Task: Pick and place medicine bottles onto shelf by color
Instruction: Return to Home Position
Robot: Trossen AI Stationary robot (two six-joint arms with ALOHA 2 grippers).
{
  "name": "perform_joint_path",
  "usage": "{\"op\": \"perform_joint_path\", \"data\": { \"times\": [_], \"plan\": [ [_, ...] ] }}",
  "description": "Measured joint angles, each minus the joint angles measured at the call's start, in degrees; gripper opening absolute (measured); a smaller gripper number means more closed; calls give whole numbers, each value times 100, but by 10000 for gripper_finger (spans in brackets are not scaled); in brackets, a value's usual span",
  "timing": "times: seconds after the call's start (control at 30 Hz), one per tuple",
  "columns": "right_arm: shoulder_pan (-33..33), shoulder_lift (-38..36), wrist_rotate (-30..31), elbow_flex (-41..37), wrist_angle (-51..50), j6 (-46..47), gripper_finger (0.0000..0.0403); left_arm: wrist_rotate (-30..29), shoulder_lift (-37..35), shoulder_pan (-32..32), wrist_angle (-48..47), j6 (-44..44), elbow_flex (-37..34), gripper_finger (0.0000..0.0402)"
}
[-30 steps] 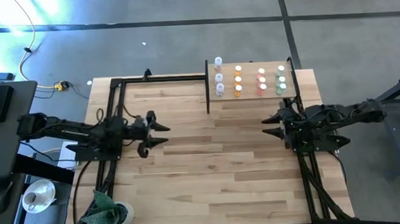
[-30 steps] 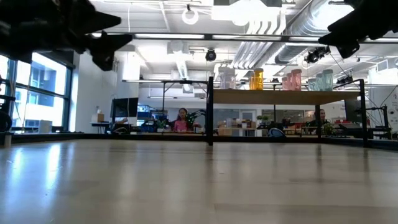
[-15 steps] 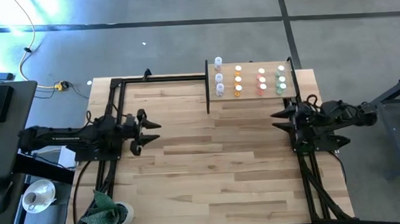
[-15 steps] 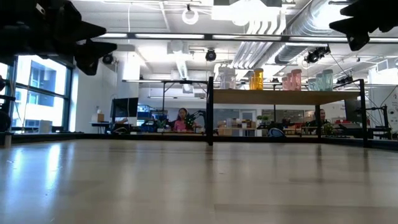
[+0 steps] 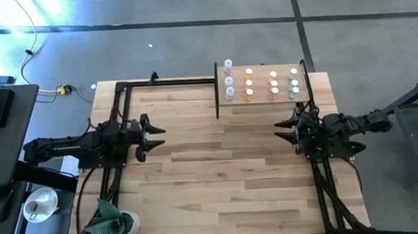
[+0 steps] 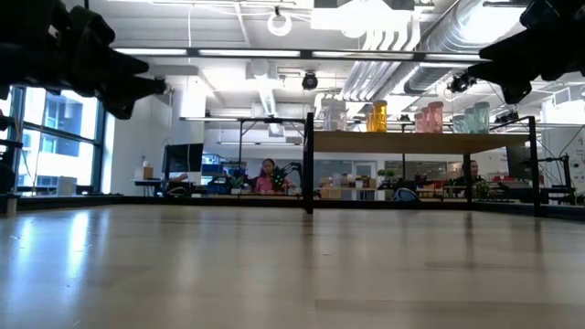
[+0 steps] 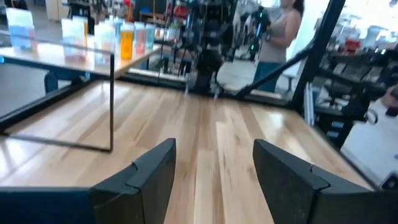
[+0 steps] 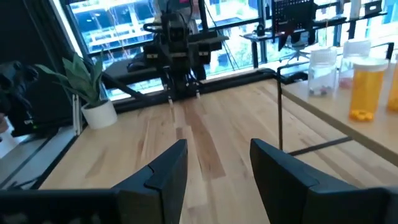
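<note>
pale wood shelf (image 5: 262, 98) sits at the far right of the table (image 5: 219, 174), its long axis running side to side along the far edge. on it the bottles (image 5: 249, 84) stand upright, caps up, long axes vertical. they form four rows running front to back, sorted by colour: clear-white, orange, pink-red, then green bottles (image 5: 293, 82) nearest the right edge. none shows on the bare table, so the sorting looks finished to me.

your right gripper (image 5: 281, 131) hovers just in front of the shelf's right end, fingers spread and nothing between them. your left gripper (image 5: 151, 138) is over the left side, well apart from the shelf, equally wide and empty. both wrist views show bare table between the fingers.

the risk is on the right. if you swing that arm toward the far edge on the way home, a finger or wrist could clip a thin black post (image 5: 306, 80) and shake the board. these light, narrow bottles would likely topple or roll out of their rows. a sweep above the board could knock the green bottles first. lift and draw back away from the shelf.
</note>
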Motion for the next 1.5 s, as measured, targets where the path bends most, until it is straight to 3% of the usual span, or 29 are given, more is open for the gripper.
{"op": "perform_joint_path", "data": {
  "times": [0.4,0.8,1.03,1.5],
  "plan": [
    [0,10,-106,-706,545,284,165,-45,-75,-12,-307,292,0,204],
    [11,35,-75,-722,608,-133,165,-24,-80,-15,-215,478,-157,204],
    [11,37,-59,-722,601,-140,165,-303,-60,-15,-554,371,-181,204],
    [11,37,-63,-722,595,622,165,-324,-58,-15,-560,369,-181,204]
  ]
}}
